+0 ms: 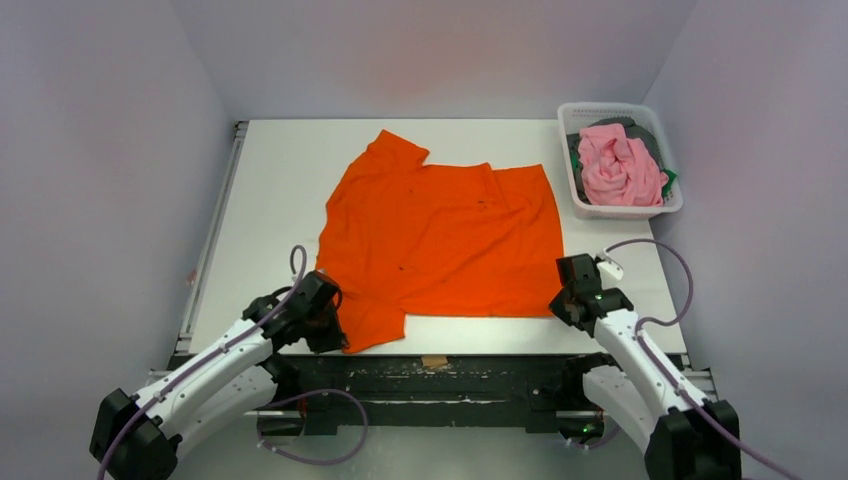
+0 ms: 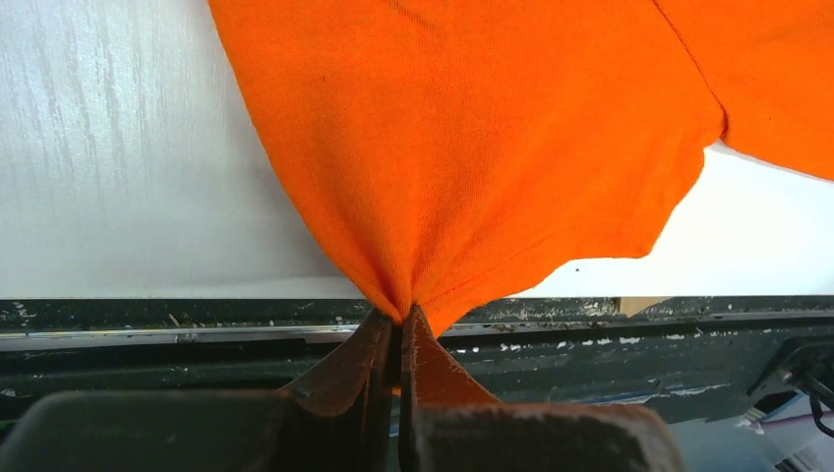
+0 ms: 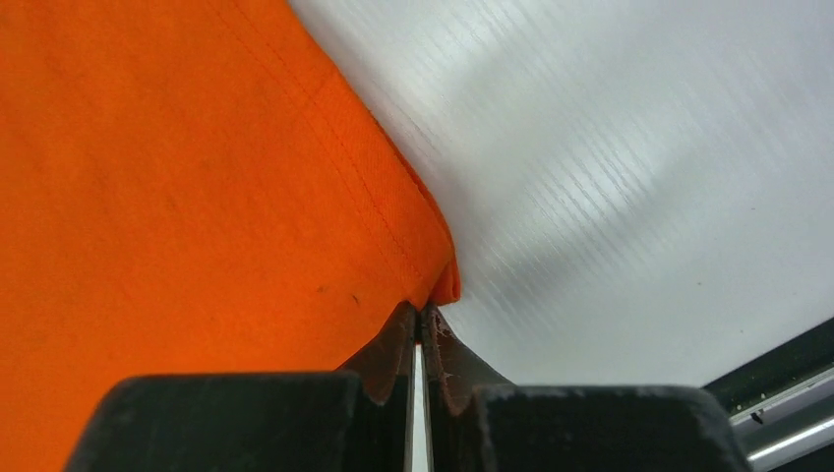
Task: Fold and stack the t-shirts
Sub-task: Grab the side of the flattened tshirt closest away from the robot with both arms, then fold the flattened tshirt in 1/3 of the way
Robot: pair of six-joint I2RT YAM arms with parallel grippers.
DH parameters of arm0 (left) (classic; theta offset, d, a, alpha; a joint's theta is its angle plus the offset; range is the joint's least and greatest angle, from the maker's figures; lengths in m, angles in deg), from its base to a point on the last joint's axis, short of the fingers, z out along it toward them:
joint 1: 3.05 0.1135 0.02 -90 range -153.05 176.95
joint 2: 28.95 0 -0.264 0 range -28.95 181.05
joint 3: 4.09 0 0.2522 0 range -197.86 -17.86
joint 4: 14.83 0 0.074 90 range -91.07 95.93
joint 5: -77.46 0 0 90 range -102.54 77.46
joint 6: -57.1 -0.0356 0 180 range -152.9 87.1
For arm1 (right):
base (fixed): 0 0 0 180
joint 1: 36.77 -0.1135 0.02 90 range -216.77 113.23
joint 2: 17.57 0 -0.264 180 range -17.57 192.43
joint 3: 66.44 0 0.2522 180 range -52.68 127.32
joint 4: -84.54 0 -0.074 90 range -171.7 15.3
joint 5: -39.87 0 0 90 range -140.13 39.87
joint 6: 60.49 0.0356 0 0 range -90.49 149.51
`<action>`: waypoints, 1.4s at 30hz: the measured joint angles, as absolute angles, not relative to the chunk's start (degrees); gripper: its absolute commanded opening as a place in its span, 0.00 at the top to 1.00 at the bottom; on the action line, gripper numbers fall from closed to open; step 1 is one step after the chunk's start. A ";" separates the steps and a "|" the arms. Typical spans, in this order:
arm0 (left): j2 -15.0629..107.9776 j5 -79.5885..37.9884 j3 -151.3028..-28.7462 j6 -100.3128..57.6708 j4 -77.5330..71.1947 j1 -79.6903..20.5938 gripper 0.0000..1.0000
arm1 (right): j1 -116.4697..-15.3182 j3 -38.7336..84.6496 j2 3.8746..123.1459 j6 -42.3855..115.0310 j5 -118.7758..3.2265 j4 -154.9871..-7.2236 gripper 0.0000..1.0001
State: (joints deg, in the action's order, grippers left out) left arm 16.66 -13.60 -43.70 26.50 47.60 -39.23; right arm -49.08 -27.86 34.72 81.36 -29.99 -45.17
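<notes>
A bright orange t-shirt (image 1: 440, 235) lies spread across the middle of the white table (image 1: 270, 180). My left gripper (image 1: 335, 335) is at its near left sleeve, shut on a bunched pinch of orange cloth (image 2: 443, 167) just over the table's front edge. My right gripper (image 1: 562, 300) is at the near right hem corner, and its jaws are shut on the tip of that orange corner (image 3: 445, 280). A light pink t-shirt (image 1: 618, 165) sits crumpled in the basket over darker grey and green ones.
A white mesh basket (image 1: 575, 195) stands at the back right of the table. The black front rail (image 1: 450, 365) runs along the near edge under both grippers. Grey walls close in the left, right and back sides.
</notes>
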 measured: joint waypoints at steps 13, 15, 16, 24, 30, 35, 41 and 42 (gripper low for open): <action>10.27 -17.77 -42.32 26.28 48.74 -39.89 1.00 | -49.08 -28.16 22.81 82.65 -33.80 -30.94 1.00; 10.54 -19.48 -42.35 25.82 46.97 -39.91 1.00 | -49.08 -28.14 23.84 82.37 -34.19 -31.07 1.00; 11.08 -20.24 -42.35 25.45 46.03 -39.91 1.00 | -49.08 -28.03 24.43 82.26 -34.41 -31.13 1.00; 24.87 -25.69 -51.68 19.83 38.42 -39.82 1.00 | -49.08 -21.17 33.32 79.75 -37.71 -34.59 1.00; 35.89 -27.37 -62.37 17.67 33.41 -33.62 1.00 | -49.08 -15.60 39.79 78.48 -38.76 -38.96 1.00; 42.75 -26.30 -67.63 16.83 32.87 -25.86 1.00 | -49.06 -8.67 47.09 77.01 -37.75 -40.88 1.00; 49.97 -24.68 -77.05 14.80 32.74 -21.35 1.00 | -48.32 -1.65 54.94 75.48 -34.89 -41.60 1.00; 50.99 -24.61 -78.17 14.39 32.65 -20.65 1.00 | -48.10 -0.75 55.95 75.27 -34.43 -41.65 1.00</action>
